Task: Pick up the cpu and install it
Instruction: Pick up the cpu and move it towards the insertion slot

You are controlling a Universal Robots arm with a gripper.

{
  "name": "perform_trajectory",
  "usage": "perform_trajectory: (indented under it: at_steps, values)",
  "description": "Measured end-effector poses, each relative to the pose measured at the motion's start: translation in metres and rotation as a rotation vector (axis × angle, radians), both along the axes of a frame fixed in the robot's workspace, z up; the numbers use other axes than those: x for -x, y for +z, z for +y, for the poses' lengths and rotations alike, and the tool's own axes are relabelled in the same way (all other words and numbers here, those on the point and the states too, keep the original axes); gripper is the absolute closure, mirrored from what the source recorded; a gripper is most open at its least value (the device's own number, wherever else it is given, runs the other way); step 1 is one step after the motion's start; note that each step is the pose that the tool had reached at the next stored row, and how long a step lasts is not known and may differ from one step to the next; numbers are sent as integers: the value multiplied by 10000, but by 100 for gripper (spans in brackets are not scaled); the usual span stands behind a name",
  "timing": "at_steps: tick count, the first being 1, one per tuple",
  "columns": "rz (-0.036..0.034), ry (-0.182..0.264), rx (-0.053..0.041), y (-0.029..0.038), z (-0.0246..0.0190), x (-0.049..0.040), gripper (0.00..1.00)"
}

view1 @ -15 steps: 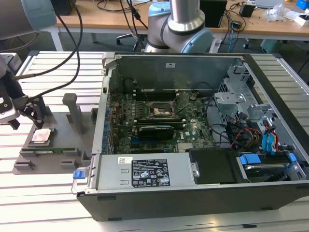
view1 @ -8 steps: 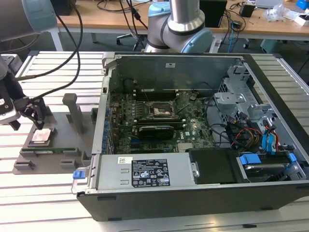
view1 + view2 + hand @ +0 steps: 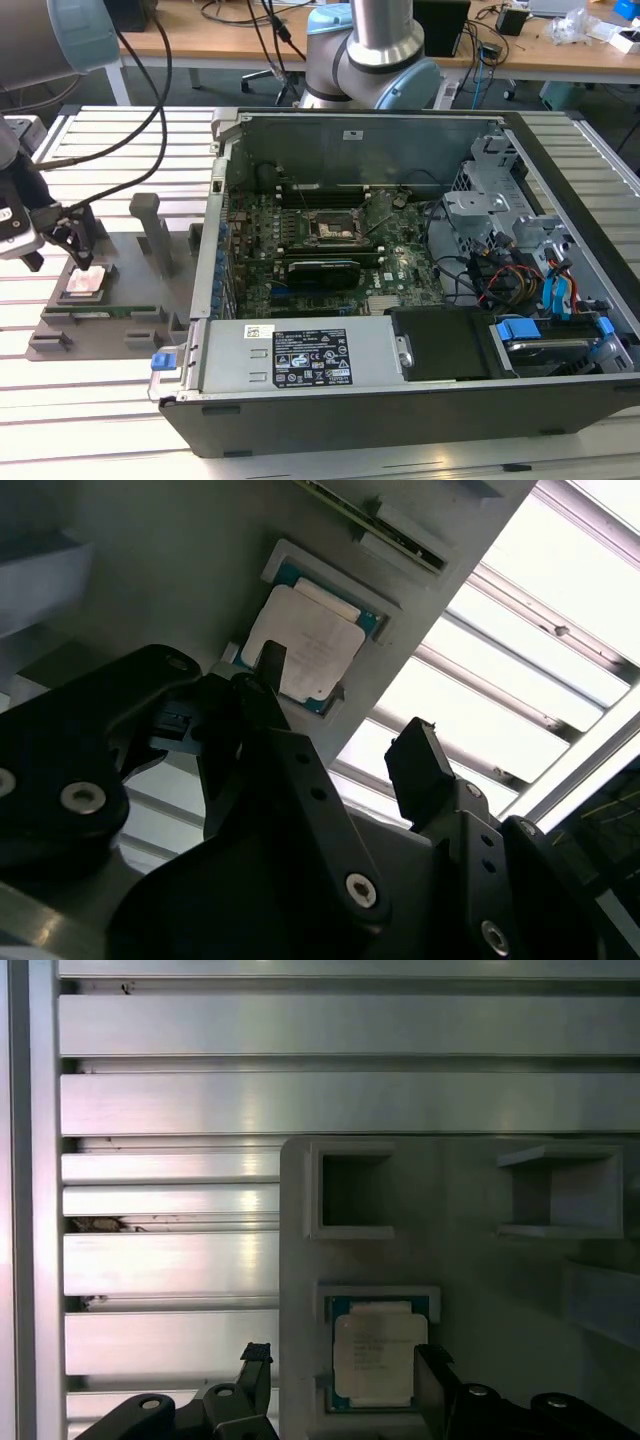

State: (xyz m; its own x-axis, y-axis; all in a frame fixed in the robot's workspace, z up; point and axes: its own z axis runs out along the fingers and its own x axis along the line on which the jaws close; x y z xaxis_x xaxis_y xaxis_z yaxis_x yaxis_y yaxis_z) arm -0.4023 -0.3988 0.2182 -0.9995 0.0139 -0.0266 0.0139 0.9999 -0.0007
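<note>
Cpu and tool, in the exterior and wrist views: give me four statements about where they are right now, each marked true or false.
1. The flat square silver-topped cpu lies in a recess of the grey holder plate. True.
2. The black two-fingered tool is shut on the cpu. False: it is open, and the cpu lies in its recess.
3. The cpu sits in the black-framed motherboard socket. False: it is outside the case, to the exterior view's left.
4. The black computer case lies open. True.
</note>
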Motion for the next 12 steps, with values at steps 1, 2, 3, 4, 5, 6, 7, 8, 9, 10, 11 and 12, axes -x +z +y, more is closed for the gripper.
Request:
perform_trajectory:
  at_steps: [1, 2, 3, 4, 5, 6, 7, 8, 9, 10, 11, 12]
  values:
    - [0, 0, -1, -10, 0, 0, 32]
    - [0, 0, 0, -18, 0, 0, 32]
    - [0, 0, 0, -25, 0, 0, 32]
    - [0, 0, -1, -31, 0, 0, 32]
    - [0, -1, -1, -35, 0, 0, 32]
    - [-1, 0, 0, -42, 0, 0, 32]
    - [-1, -1, -1, -47, 0, 0, 32]
    - [0, 0, 0, -54, 0, 0, 32]
    - [0, 0, 0, -58, 0, 0, 32]
    - [0, 0, 0, -63, 0, 0, 32]
    - [0, 0, -1, -74, 0, 0, 32]
    - [0, 0, 0, -79, 0, 0, 32]
